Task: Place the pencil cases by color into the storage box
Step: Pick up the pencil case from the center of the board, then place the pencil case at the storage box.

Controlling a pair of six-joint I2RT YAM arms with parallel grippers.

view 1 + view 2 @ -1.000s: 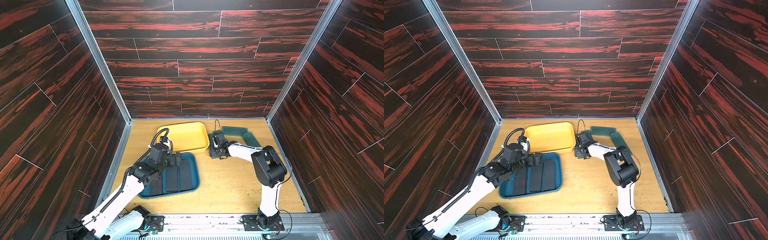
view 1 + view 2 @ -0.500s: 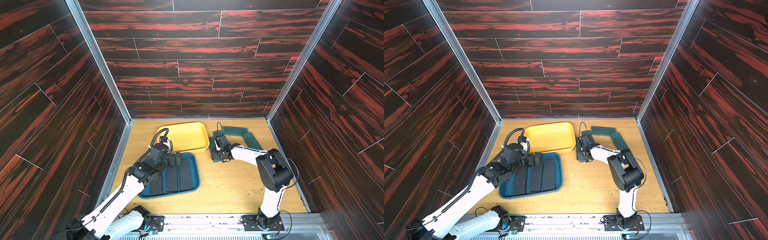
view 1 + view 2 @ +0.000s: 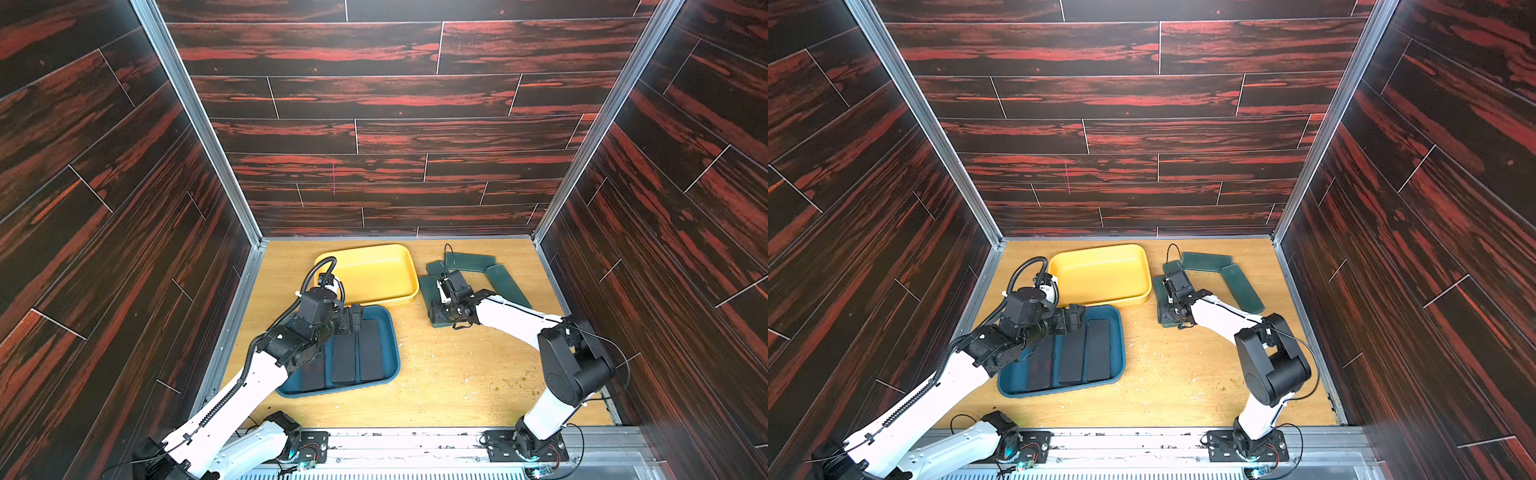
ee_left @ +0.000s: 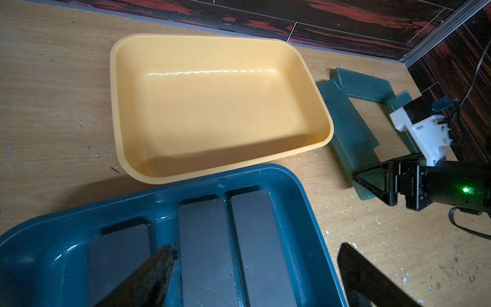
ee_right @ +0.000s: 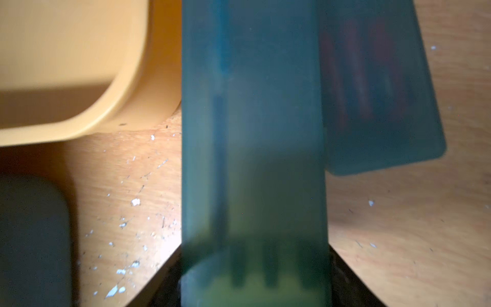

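Observation:
Three black pencil cases (image 3: pixel 344 357) lie side by side in the dark blue storage box (image 3: pixel 392 332), also in the left wrist view (image 4: pixel 204 247). My left gripper (image 3: pixel 353 320) hovers open over that box's far end, nothing between its fingers (image 4: pixel 148 276). My right gripper (image 3: pixel 442 313) is shut on the near end of a dark green pencil case (image 3: pixel 428 291), just right of the yellow storage box (image 3: pixel 370 274). In the right wrist view this case (image 5: pixel 252 133) runs out from the jaws. Other green cases (image 3: pixel 469 262) (image 3: pixel 507 286) lie beyond on the table; another (image 5: pixel 377 106) lies beside the held one.
The yellow box (image 4: pixel 212 106) holds nothing and touches the blue box's (image 4: pixel 313 212) far rim. Dark wood-pattern walls close in the table on three sides. Bare wooden table (image 3: pixel 457 374) with small white flecks lies between the blue box and the right arm's base.
My right gripper has slid a little toward the front with the green case, and its elbow has swung right. The left arm has not moved.

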